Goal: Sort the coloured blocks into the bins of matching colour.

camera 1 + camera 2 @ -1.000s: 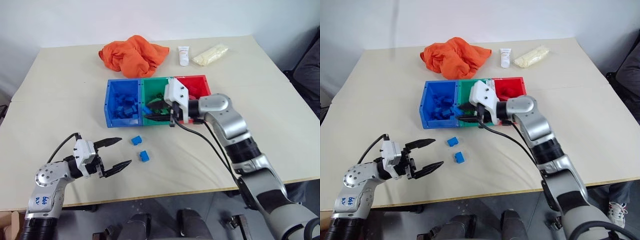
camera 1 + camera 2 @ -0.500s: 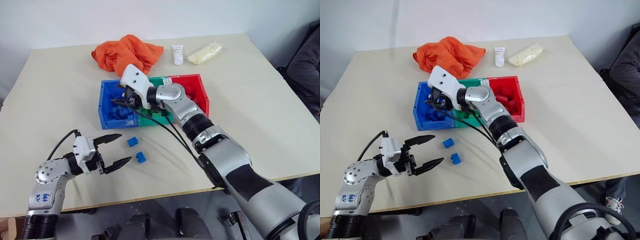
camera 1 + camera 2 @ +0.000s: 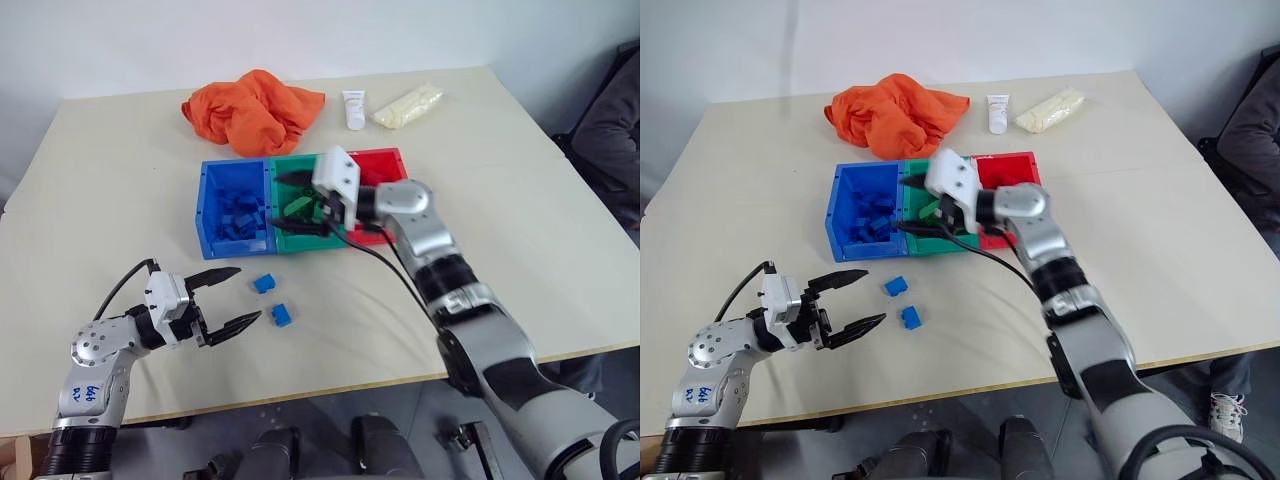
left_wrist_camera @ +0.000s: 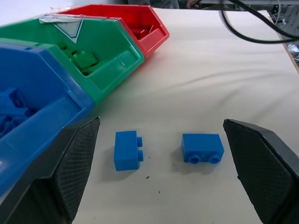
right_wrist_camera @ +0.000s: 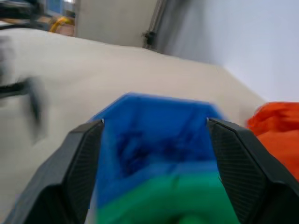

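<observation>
Blue blocks (image 4: 127,150) between parted left fingers (image 4: 258,165)

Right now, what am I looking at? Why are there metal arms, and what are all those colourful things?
It's a robot with two arms, sorting toy bricks. Two pictures come from its head, two from cameras on its wrists. On the table stand joined blue, green and red bins. Two blue bricks lie loose in front. Its left gripper is open beside them, holding nothing. Its right gripper is open above the green bin, empty. An orange cloth, a white tube and a pale bag lie behind.
</observation>
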`<action>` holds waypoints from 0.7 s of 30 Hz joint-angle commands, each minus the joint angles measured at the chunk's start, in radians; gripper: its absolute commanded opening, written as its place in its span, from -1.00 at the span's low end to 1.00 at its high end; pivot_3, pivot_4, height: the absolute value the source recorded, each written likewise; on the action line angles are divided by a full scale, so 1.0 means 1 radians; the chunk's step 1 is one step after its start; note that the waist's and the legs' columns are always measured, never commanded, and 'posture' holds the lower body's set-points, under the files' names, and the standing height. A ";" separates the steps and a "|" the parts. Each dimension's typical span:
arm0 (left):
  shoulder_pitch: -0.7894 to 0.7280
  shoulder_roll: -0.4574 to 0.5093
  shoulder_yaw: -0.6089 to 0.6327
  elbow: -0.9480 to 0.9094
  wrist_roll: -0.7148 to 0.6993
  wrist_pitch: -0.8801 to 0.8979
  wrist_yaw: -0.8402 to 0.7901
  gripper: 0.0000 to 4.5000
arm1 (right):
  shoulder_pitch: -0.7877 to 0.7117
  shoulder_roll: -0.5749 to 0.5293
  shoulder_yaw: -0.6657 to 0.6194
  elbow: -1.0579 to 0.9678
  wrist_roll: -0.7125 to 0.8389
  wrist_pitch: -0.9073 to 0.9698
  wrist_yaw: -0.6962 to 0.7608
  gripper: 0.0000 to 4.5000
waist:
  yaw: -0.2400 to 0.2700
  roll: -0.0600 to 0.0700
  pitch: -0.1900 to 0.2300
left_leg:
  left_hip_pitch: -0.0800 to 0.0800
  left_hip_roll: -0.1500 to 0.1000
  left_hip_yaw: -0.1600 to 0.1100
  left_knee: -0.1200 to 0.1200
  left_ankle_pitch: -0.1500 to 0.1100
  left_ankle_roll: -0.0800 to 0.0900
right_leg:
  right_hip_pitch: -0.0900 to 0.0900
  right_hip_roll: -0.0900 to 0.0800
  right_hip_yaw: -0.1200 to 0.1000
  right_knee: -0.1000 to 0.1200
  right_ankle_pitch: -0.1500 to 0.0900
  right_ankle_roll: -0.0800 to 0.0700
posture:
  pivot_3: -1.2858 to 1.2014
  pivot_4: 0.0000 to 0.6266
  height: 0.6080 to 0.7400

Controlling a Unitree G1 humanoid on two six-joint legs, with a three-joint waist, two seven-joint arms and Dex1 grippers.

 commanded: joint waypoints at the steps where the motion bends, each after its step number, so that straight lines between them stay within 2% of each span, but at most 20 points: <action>1: -0.007 0.014 0.013 0.009 -0.006 -0.022 -0.015 1.00 | 0.088 -0.091 -0.013 -0.254 0.079 0.110 0.081 0.62 | 0.001 0.000 0.000 | 0.000 0.000 0.000 0.000 0.000 0.000 | 0.000 0.000 0.000 0.000 0.000 0.000 | 0.03 -0.52 1.00; 5: 0.001 0.026 0.022 0.022 -0.005 -0.020 -0.021 1.00 | 0.244 -0.258 -0.042 -0.458 0.152 0.269 0.144 0.62 | 0.007 0.000 0.000 | 0.000 0.000 0.001 0.001 0.000 0.000 | 0.000 0.000 0.000 -0.002 0.000 0.000 | 0.03 -0.52 1.00; 9: 0.052 0.054 0.050 0.000 -0.014 -0.007 -0.022 1.00 | 0.366 -0.419 -0.086 -0.551 0.202 0.359 0.203 0.99 | 0.021 0.000 0.000 | 0.000 0.000 0.003 0.001 0.000 0.000 | 0.000 0.000 0.002 -0.004 0.000 0.000 | 0.03 -0.52 1.00; 10: 0.069 0.061 0.058 -0.013 -0.018 -0.003 -0.020 1.00 | 0.387 -0.449 -0.094 -0.551 0.202 0.356 0.212 0.99 | 0.025 0.000 0.000 | 0.000 0.000 0.003 0.001 0.000 0.000 | 0.000 0.000 0.002 -0.004 0.000 0.000 | 0.03 -0.52 1.00; 15: 0.203 0.093 0.113 -0.111 -0.036 0.044 -0.001 1.00 | 0.457 -0.559 -0.131 -0.490 0.210 0.295 0.290 0.99 | 0.045 0.000 0.000 | 0.000 0.000 0.005 0.001 0.000 0.001 | 0.000 0.000 0.003 -0.006 0.000 0.000 | 0.03 -0.52 1.00; 21: 0.366 0.126 0.195 -0.237 -0.050 0.113 0.036 1.00 | 0.453 -0.599 -0.143 -0.409 0.193 0.253 0.300 0.99 | 0.055 0.000 0.000 | 0.000 0.001 0.005 0.002 -0.001 0.001 | 0.002 0.000 0.003 -0.008 0.000 0.000 | 0.03 -0.52 1.00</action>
